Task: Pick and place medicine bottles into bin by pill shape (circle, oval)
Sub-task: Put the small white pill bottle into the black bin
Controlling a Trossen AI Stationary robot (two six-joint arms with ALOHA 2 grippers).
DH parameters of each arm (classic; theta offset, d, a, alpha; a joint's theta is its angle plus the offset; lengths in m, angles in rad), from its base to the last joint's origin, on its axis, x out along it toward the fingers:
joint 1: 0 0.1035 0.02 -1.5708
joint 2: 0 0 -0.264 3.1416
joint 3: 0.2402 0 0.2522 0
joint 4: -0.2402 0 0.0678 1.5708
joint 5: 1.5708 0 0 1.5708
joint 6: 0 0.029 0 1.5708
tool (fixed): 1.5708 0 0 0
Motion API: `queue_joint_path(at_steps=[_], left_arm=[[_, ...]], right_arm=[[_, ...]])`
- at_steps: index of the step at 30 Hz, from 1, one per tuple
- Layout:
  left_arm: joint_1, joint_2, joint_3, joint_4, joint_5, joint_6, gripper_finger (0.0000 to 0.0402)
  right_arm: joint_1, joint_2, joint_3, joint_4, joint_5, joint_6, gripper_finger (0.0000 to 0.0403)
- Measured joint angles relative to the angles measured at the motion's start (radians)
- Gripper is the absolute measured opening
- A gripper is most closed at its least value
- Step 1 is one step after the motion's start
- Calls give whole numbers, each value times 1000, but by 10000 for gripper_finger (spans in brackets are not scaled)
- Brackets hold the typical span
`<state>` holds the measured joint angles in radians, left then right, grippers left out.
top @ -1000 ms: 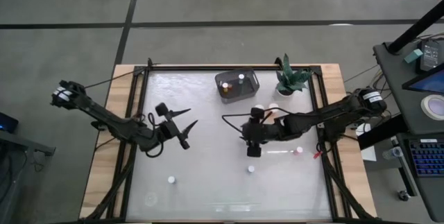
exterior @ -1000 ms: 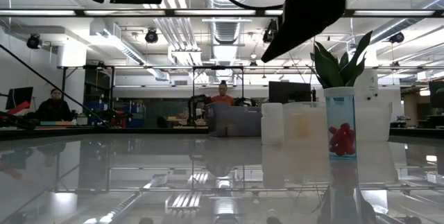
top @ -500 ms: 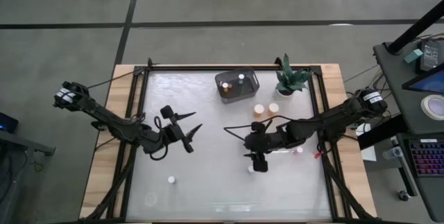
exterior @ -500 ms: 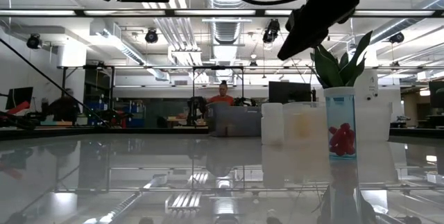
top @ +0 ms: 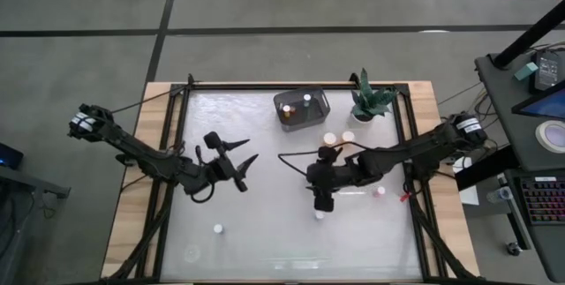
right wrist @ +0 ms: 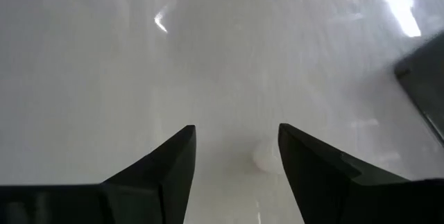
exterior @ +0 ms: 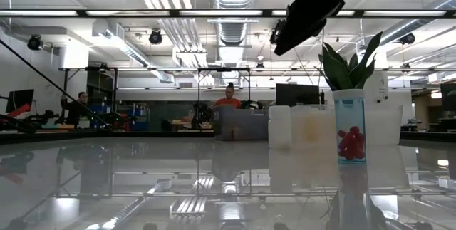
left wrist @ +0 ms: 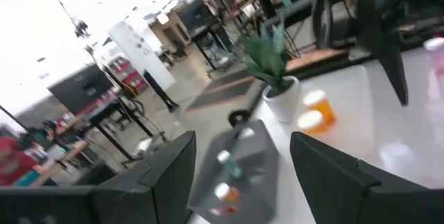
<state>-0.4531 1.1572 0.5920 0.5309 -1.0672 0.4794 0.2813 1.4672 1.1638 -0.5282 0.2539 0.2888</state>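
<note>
My right gripper [top: 321, 204] [right wrist: 236, 130] hangs open above the table's middle and points slanting down. A small white medicine bottle [top: 319, 215] [right wrist: 267, 156] stands upright on the table just below and between its fingers, untouched. My left gripper [top: 252, 149] [left wrist: 243, 137] is open and empty, held level above the table's left half. Two orange bottles [top: 329, 138] [left wrist: 316, 106] stand side by side near the plant. Another white bottle [top: 217, 228] stands near the front left. A small bottle with red in it [top: 380, 191] stands at the right. The grey bin [top: 302, 108] at the back holds some bottles.
A green potted plant [top: 371, 101] stands at the back right beside the bin. A black frame [top: 177, 144] runs along the table's edges. Free table surface lies between the two grippers and along the near edge. In the low view, people sit far off in the room.
My right gripper has swung a little toward the near edge, over the small white bottle. It has then come back slightly and risen a bit, rolling its wrist. Its fingers stay open. No bottle has moved.
</note>
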Motion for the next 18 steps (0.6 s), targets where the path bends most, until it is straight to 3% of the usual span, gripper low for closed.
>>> queue_joint_path(at_steps=[8,18], left_arm=[[43,-37,0,91,4,261,219],[74,-99,-43,87,18,307,219]], right_arm=[[-64,69,93,-135,-49,-60,257],[-142,140,90,-160,-147,-120,306]])
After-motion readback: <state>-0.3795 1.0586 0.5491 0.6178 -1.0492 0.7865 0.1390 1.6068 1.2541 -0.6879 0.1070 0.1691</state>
